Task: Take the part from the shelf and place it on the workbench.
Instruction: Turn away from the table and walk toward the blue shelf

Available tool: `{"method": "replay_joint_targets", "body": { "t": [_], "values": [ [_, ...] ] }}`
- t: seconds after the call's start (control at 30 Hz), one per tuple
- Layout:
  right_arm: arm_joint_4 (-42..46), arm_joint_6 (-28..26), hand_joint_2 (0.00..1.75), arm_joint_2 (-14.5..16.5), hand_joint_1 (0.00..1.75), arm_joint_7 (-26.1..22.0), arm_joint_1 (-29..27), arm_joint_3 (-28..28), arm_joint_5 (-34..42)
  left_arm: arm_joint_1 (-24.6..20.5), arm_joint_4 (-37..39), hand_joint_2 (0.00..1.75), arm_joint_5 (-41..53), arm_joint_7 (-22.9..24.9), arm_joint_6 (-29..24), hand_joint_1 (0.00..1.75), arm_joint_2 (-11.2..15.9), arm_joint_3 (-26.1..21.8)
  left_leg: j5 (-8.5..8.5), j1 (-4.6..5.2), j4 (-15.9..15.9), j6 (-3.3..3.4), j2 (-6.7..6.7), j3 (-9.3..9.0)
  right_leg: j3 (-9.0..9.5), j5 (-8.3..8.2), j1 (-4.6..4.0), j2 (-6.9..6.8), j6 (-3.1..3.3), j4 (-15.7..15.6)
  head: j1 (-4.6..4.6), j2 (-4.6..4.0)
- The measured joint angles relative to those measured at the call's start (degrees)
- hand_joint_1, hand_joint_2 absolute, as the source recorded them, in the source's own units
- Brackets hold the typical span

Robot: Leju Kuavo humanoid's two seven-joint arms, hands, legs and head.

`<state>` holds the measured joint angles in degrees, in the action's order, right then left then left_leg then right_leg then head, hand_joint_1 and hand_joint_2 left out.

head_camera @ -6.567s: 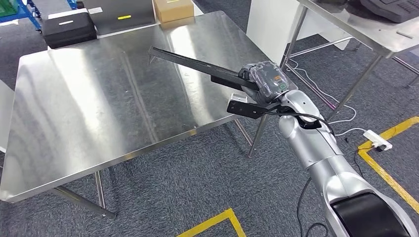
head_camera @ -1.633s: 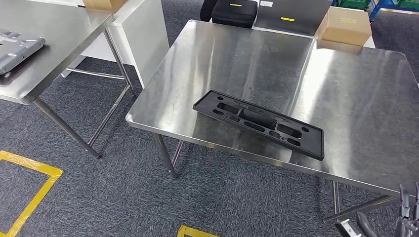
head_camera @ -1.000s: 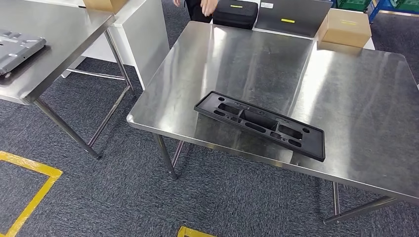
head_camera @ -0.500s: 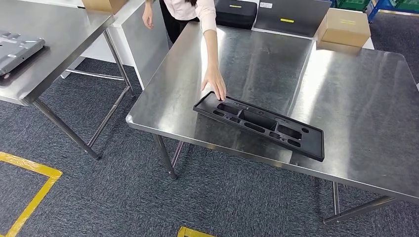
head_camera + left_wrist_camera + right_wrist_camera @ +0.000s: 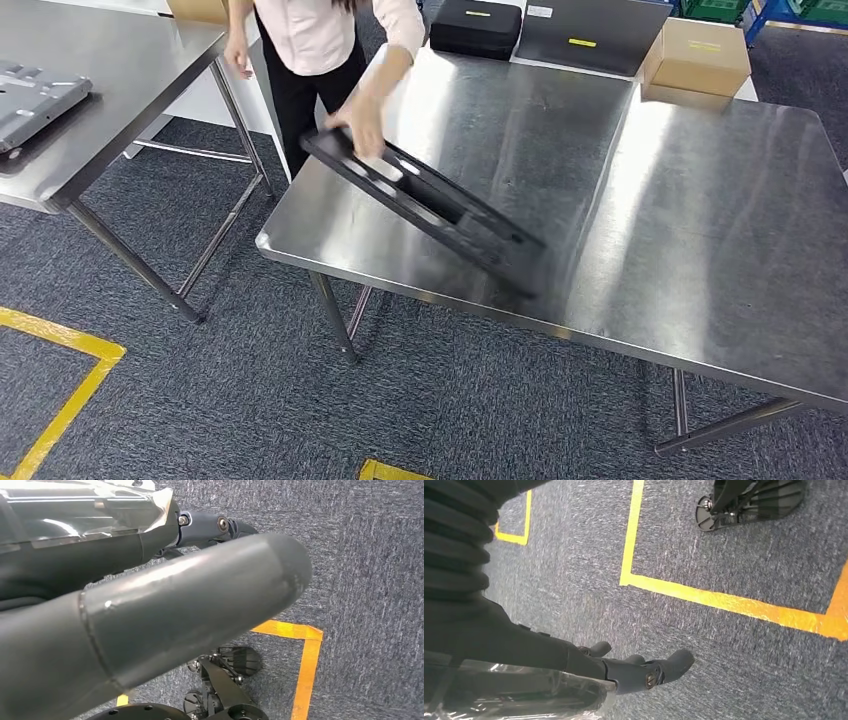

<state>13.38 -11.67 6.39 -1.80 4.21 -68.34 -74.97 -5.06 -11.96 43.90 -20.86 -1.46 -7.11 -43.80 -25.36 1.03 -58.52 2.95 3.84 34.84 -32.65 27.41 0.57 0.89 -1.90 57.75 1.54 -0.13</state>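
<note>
The long black plastic part [image 5: 430,205] is tilted over the steel workbench [image 5: 700,230]. A person's hand [image 5: 360,125] grips its raised far-left end, while its lower right end still touches the bench top. The person stands at the bench's far left corner. My left hand [image 5: 165,595] hangs over the carpet and holds nothing, with its thick thumb in front and its dark fingers behind. My right hand [image 5: 574,665] also hangs above the floor with its fingers stretched out and nothing in them.
A second steel table [image 5: 120,70] at the left carries a grey metal piece [image 5: 35,95]. A cardboard box [image 5: 697,55] and a black case [image 5: 475,25] sit beyond the workbench's far edge. Yellow tape [image 5: 60,390] marks the carpet.
The part lay flat on the bench a second ago. A person reached in, touched its left end and has now lifted that end and pulled the part leftward.
</note>
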Motion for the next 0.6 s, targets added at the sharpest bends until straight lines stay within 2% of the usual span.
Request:
{"method": "replay_joint_targets", "body": {
  "t": [0.37,0.6],
  "values": [
    [-0.4,-0.1,1.75,0.1,0.0,-0.2,0.1,1.1,-0.8,0.0,0.0,0.0,0.0,0.3,-0.4,0.0,0.2,0.5,0.0,0.0,0.0,0.0,0.0,0.01,0.48,-0.01,0.01,0.0,-0.01,0.0,0.01,0.0],
    [-0.5,-0.9,1.75,0.1,0.0,-0.3,0.1,1.2,-0.5,0.0,0.0,0.0,0.1,0.4,-0.4,0.0,0.3,0.5,-0.22,0.26,-0.2,0.35,0.0,0.01,0.62,-0.03,0.46,0.0,-0.11,-0.1,0.01,0.0]
  ]
}}
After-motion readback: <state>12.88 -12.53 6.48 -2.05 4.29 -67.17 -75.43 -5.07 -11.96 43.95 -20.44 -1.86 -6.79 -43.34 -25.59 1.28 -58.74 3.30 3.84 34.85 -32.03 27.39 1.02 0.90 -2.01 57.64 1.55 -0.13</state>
